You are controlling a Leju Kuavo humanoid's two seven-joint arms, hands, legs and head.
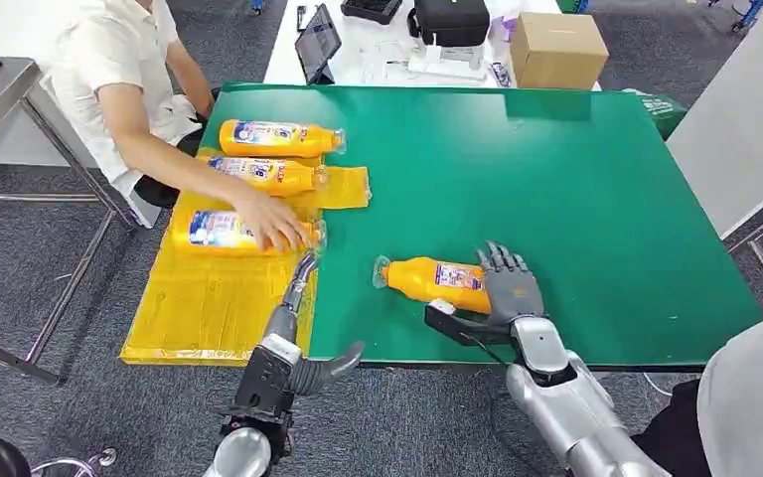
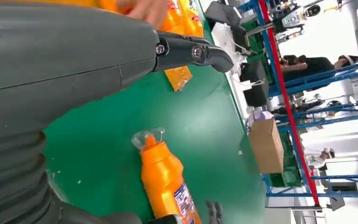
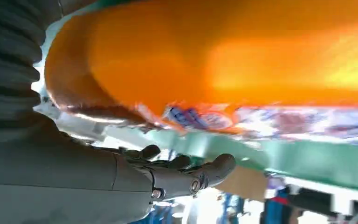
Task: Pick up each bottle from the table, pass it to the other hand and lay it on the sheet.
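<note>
Lying on its side on the green table, near the front edge: one orange bottle with a blue-and-white label, clear cap pointing toward the yellow sheet, base end sitting against the right hand, whose fingers are resting over that end. Showing up again in the left wrist view as the same orange bottle, flat on the green surface. Lying on the yellow sheet, side by side in a row: three more orange bottles, far, middle and near, caps pointing toward the table's centre, the near one being partly covered by a person's hand.
</note>
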